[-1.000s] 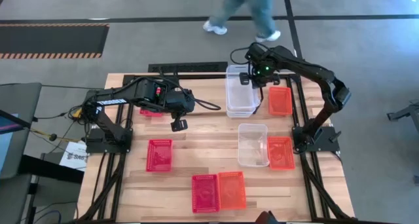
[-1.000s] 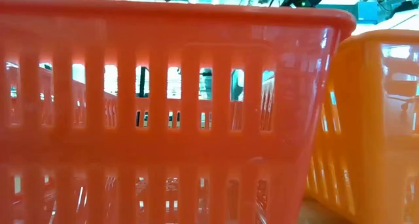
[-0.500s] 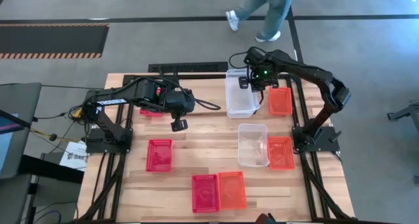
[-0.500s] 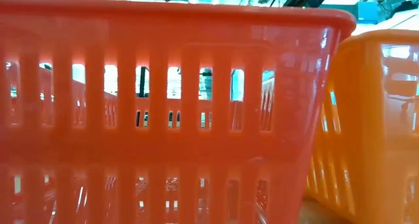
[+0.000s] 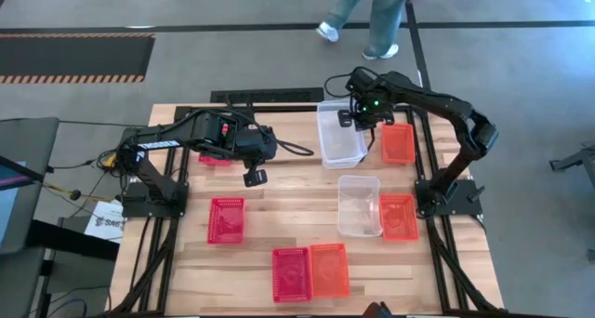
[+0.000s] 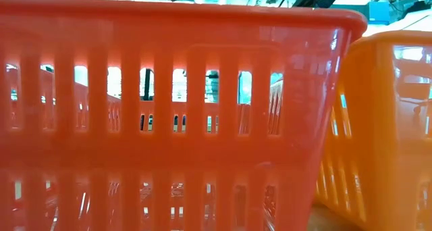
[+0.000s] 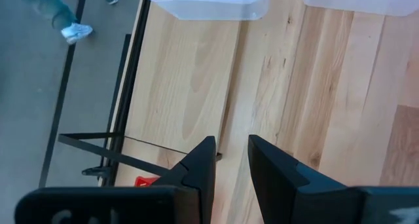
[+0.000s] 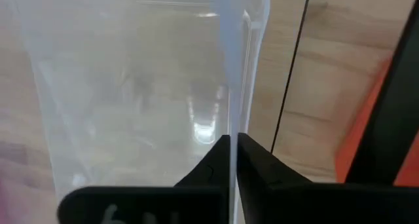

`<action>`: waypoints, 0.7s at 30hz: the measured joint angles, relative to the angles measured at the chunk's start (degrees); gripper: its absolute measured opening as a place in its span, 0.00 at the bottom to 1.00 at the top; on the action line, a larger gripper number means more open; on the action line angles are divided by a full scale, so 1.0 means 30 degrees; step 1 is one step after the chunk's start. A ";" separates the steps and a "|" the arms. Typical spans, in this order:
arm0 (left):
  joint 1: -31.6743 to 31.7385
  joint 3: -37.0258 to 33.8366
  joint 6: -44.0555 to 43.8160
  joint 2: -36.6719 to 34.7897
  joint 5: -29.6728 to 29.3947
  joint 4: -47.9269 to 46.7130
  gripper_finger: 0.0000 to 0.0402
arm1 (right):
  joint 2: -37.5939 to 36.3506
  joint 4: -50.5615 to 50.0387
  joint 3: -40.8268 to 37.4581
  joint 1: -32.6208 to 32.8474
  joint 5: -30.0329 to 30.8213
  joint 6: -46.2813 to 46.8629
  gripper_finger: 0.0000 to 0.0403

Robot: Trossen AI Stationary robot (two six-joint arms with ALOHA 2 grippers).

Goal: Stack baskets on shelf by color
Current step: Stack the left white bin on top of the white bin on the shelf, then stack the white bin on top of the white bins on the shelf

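Observation:
A clear basket sits at the far middle of the table, on the shelf, whose thin black rod runs beside it. My right gripper is opening on this basket's right wall. An orange basket lies just to its right on the shelf. A red basket lies at the far left, partly hidden under my left arm. My left gripper hangs above bare wood left of centre, open by a narrow gap, with nothing in it. My right gripper straddles the clear basket's right long wall at its rim, near the far end, one finger inside the basket and one outside. The fingers come from above, pointing down. The basket sits level and low on the shelf, not hanging.
More baskets lie on the table: a red one at the left, a clear one beside an orange one at the right, and a red and orange pair at the near edge. A person walks beyond the far edge.
My right gripper has sunk a little with the clear basket. The basket was raised and offset toward the far edge; it has come down toward the near side and now sits level on the shelf. The person has walked on behind the table.

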 joint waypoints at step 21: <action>0.0000 0.0000 0.0138 0.0000 0.0000 -0.0011 0.20 | 0.0000 -0.0911 0.3666 0.0447 0.0599 -0.0192 0.20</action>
